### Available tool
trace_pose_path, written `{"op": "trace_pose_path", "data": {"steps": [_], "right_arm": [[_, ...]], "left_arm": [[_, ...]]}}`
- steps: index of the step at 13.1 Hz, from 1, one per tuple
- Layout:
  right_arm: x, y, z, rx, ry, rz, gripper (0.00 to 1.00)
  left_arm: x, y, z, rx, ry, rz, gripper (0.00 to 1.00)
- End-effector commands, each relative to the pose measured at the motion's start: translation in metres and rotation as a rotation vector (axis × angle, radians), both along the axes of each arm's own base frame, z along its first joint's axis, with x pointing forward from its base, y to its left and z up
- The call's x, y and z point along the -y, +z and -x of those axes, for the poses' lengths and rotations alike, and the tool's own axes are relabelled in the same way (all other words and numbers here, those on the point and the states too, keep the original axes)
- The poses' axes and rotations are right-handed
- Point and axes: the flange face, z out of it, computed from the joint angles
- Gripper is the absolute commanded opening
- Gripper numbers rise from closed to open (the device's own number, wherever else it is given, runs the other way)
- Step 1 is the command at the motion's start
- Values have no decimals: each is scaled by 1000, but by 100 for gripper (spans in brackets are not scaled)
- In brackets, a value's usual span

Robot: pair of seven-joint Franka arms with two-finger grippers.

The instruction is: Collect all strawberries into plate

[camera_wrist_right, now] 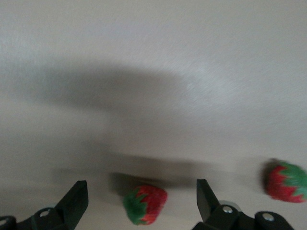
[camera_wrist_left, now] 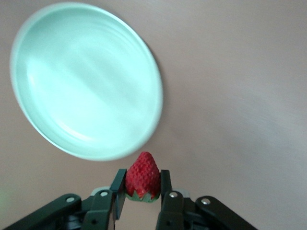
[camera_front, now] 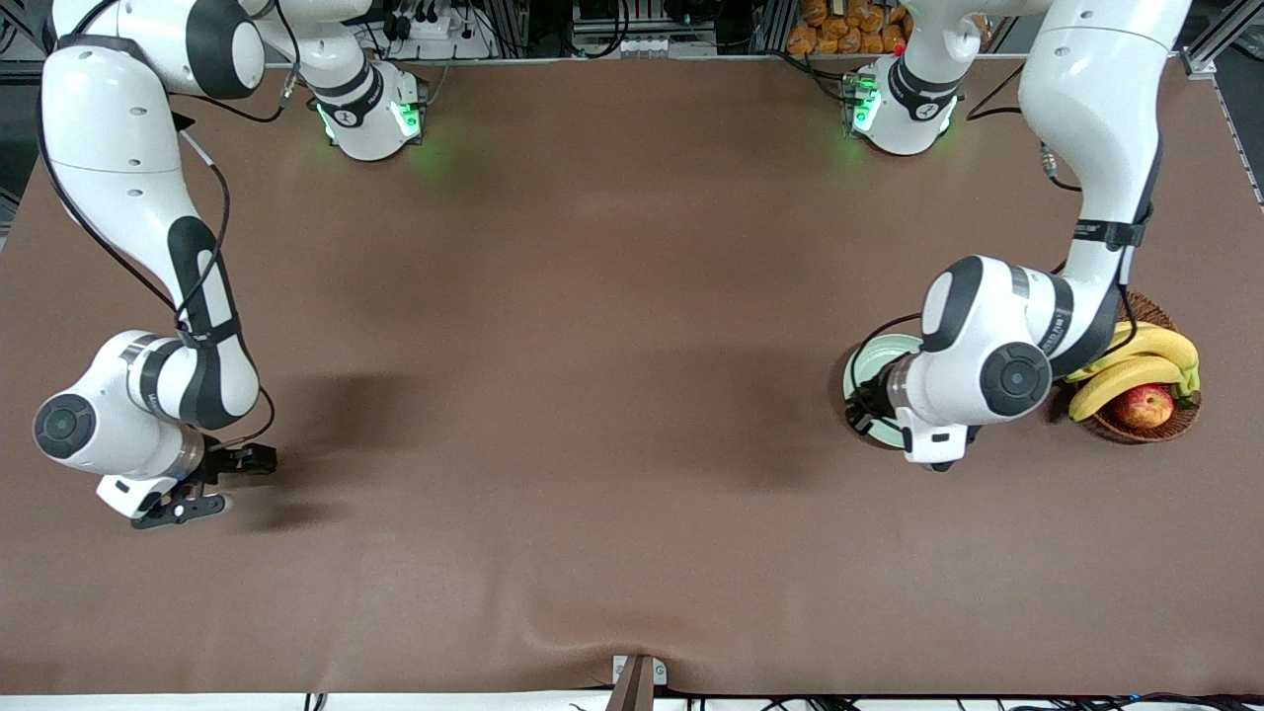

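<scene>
Here we see the left gripper pinching a strawberry above the plate's rim. Well apart from the plate, the right gripper gapes wide over a second strawberry.

The pale mint-green round plate lies bare, its shallow bowl open from above near the left arm's end of the brown table. Just beside it, toward that end's edge, a brown wicker basket with yellow bananas and a red-yellow apple blocks a low sideways pass. The table's wide middle is open. Two small red strawberries lie apart near the right arm's end.
</scene>
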Motion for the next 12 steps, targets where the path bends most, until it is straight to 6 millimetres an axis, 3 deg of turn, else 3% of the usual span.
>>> {"op": "trace_pose_path", "data": {"steps": [1, 4, 6, 7, 8, 9, 10, 12], "right_arm": [[0, -2, 10, -1, 37, -29, 100], [0, -3, 10, -3, 43, -29, 100], [1, -3, 11, -3, 42, -29, 100], [1, -3, 11, -7, 42, -30, 88], [2, -3, 12, -12, 39, -31, 55], [3, -4, 13, -17, 34, -33, 22], [1, -5, 15, -36, 35, -42, 0], [-4, 0, 15, -53, 43, -51, 0]], "left_arm": [[-19, -13, 15, -39, -72, -47, 0], [-26, -45, 32, -92, -134, -115, 0], [-32, -59, 33, -113, -135, -121, 0], [-39, -61, 31, -114, -129, -127, 17], [-42, -59, 29, -106, -131, -134, 31], [-41, -56, 27, -100, -132, -134, 61], [-40, -51, 26, -91, -133, -135, 100], [-40, -20, 17, -54, -127, -140, 100]]}}
